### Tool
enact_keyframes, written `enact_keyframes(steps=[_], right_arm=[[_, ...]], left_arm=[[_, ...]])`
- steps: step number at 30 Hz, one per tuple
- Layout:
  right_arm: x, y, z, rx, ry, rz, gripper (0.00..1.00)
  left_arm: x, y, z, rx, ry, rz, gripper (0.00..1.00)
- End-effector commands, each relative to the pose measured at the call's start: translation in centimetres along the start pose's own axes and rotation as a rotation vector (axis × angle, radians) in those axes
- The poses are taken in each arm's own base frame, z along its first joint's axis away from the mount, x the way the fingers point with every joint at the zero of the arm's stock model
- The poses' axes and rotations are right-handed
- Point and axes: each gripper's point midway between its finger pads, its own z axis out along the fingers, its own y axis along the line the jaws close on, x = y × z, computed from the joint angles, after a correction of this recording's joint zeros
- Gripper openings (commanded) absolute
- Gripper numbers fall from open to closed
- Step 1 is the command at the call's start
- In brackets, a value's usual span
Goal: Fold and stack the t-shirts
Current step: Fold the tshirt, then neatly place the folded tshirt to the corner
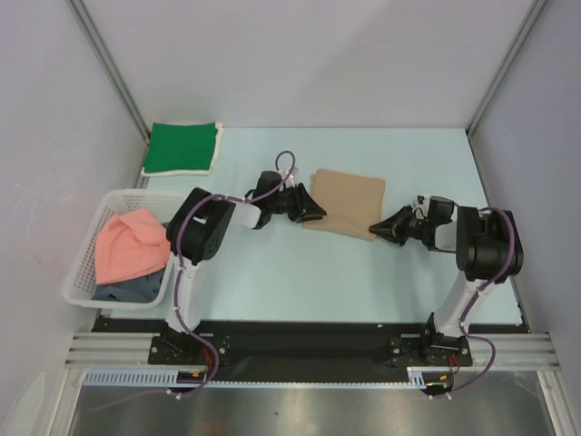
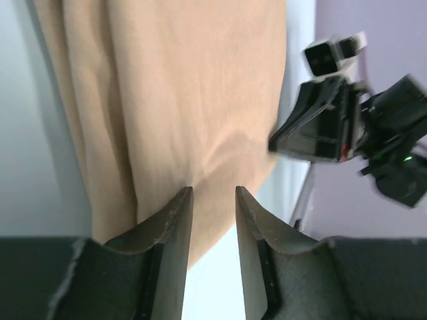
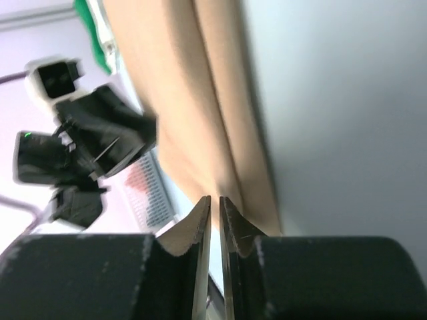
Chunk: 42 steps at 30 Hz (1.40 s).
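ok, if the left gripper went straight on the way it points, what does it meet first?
The tan t-shirt: its edge lies right at the left gripper tips. Beyond it, probably the right gripper, though height above the cloth is unclear.

bare table (image 1: 413, 163) beyond tan shirt (image 1: 349, 202), basket (image 1: 83, 272) left

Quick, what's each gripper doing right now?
Left gripper: open, jaws astride the edge of the tan t-shirt.
Right gripper: closed, pinching the tan t-shirt at its edge.
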Motion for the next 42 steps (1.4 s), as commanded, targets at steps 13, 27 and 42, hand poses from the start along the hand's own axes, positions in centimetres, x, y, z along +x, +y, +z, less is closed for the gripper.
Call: enact_keyframes(steps=[13, 27, 42], right_arm=[[-1.0, 7.0, -8.8, 0.512, -0.118, -0.467, 0.60], [10.4, 12.7, 1.1, 0.606, 0.013, -2.010, 1.00], [12.3, 9.4, 11.9, 0.604, 0.309, -2.411, 0.90]], left_arm=[[-3.2, -7.2, -17.8, -0.396, -0.214, 0.283, 0.55], [1.4, -4.7, -25.6, -0.420, -0.325, 0.091, 0.62], [0.5, -3.0, -30.0, -0.459, -0.390, -0.022, 0.57]])
